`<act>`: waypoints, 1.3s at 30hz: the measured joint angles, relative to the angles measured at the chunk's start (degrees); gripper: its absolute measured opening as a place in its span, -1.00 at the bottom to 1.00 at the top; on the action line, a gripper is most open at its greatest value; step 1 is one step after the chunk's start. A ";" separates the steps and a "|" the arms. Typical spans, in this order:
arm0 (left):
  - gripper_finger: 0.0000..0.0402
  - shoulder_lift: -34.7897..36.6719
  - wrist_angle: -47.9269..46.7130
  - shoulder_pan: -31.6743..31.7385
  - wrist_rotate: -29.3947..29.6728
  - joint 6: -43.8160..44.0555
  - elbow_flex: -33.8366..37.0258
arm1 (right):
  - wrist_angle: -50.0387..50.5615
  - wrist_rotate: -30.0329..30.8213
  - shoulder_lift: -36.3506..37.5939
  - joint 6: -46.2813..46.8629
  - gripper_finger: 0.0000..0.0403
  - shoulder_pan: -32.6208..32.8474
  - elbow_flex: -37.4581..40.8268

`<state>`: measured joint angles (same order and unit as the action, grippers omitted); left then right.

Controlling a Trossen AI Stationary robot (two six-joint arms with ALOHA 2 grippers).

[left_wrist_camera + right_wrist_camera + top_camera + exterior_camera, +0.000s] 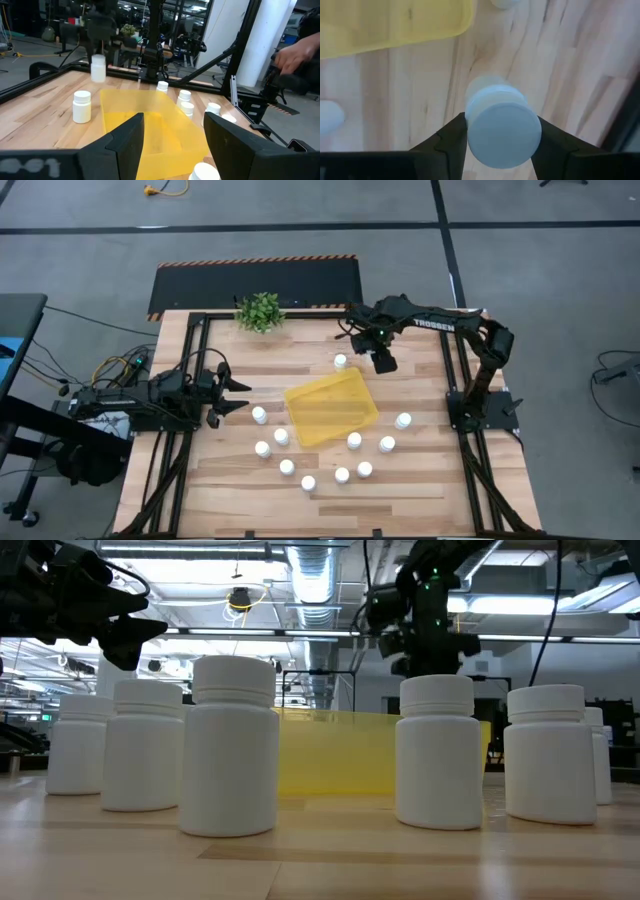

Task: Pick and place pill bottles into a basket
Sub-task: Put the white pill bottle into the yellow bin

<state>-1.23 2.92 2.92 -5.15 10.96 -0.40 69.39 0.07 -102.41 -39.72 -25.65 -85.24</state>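
Observation:
The yellow basket [332, 408] lies in the middle of the table and holds no bottle. Several white pill bottles stand upright around its near and right sides, among them one [259, 415] by my left gripper; one more [341, 361] stands at the basket's far side. My right gripper [381, 361] is beyond the basket's far right corner, shut on a white pill bottle [503, 131], which also shows in the left wrist view [98, 67]. My left gripper [238, 395] is open and empty, left of the basket, pointing at it [150, 125]. My right gripper pinches the bottle's cap end [504, 117] between its two fingers [451, 137], one on each side. The fingers come from above, pointing down. The bottle hangs upright below them, lifted clear of the table.
A small green potted plant [260, 311] stands at the table's far edge. Black frame rails run along the table's left and right sides [455, 380]. A person's hand [295, 50] shows beyond the table's near side.

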 joint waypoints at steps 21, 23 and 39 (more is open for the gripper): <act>-0.03 0.00 0.00 0.02 0.00 0.00 0.00 | 1.01 -2.26 -0.02 4.35 -0.16 15.83 -12.01; -0.03 0.00 0.00 0.02 0.00 0.00 0.00 | -0.93 -3.16 -0.02 5.34 -0.15 16.80 -11.24; -0.03 0.00 0.00 0.00 0.00 0.00 0.00 | -7.56 -3.62 -2.26 8.27 -0.16 18.14 -3.39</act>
<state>-1.23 2.92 2.92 -5.15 10.96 -0.40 61.83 -3.56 -104.67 -31.44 -7.51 -88.62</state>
